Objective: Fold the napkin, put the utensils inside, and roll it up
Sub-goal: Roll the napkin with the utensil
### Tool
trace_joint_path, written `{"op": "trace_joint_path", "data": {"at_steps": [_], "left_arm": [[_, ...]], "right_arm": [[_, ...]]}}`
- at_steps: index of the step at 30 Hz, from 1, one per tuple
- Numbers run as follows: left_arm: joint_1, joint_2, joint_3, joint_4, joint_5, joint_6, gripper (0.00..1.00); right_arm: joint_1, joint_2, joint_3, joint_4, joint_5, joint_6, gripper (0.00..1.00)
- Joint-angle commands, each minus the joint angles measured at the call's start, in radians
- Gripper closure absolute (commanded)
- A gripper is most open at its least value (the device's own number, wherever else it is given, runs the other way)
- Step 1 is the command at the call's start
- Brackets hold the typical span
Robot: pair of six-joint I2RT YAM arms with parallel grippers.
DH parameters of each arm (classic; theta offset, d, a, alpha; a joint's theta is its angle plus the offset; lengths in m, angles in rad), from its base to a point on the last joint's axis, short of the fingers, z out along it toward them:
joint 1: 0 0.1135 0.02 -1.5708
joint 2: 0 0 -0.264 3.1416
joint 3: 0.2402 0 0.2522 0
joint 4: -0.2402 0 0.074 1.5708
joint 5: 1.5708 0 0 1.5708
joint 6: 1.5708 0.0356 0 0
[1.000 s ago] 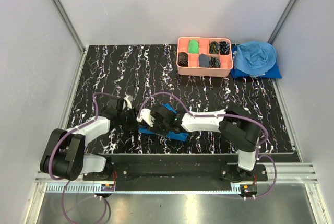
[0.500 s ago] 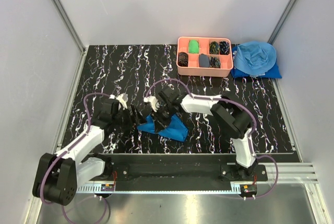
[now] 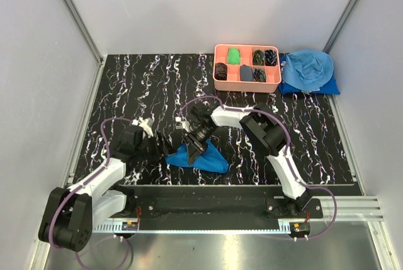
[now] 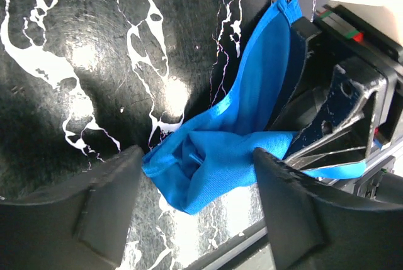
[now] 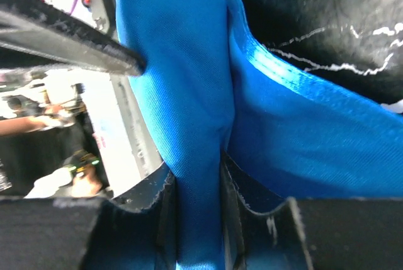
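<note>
Pale walls close in your workspace on three sides, with metal posts in the far corners; below them lies a black bench [image 3: 126,87] veined with white. Along its upper right edge you have a pink compartment tray [image 3: 247,87] with small dark and green items in it, and just right of the tray a sky-blue heap of cloth [image 3: 306,72]. Open marbled surface spreads across the left and centre of the frame; the lower edge, by the arm bases, is where both arms crowd together.

The napkin [image 3: 208,158] sits bunched at lower centre, near that lower edge; its long axis runs roughly left to right, dipping slightly toward the lower right, with one peak pulled upward. Your right hand [image 3: 192,149] points down onto that peak and is clamped on a fold of the napkin; the wrist view shows cloth squeezed between its fingers. Your left hand [image 3: 158,149] reaches in from the left with jaws spread wide; the napkin's crumpled left end lies between them, unpinched.
</note>
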Motion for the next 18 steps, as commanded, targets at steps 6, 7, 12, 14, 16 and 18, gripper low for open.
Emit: {"op": "trace_joint_path", "data": {"at_steps": [6,7,12,14,16,18], "left_arm": [[-0.004,0.029,-0.069,0.206,0.077,-0.021,0.38],[-0.005,0.031,-0.072,0.22,0.08,-0.024,0.39],[-0.008,0.078,-0.096,0.28,0.109,-0.039,0.59],[-0.008,0.097,-0.096,0.275,0.109,-0.042,0.7],[-0.008,0.112,-0.089,0.252,0.1,-0.041,0.86],[-0.008,0.106,-0.084,0.233,0.079,-0.047,0.93]], "right_arm": [[-0.029,0.139,0.084,-0.142,-0.035,-0.027,0.68],[-0.031,0.146,0.096,-0.147,-0.04,-0.029,0.68],[-0.038,0.171,0.126,-0.156,-0.048,-0.026,0.67],[-0.046,0.166,0.135,-0.155,-0.046,-0.021,0.66],[-0.047,0.157,0.144,-0.155,-0.034,-0.012,0.61],[-0.05,0.134,0.149,-0.153,-0.008,-0.004,0.56]]}}
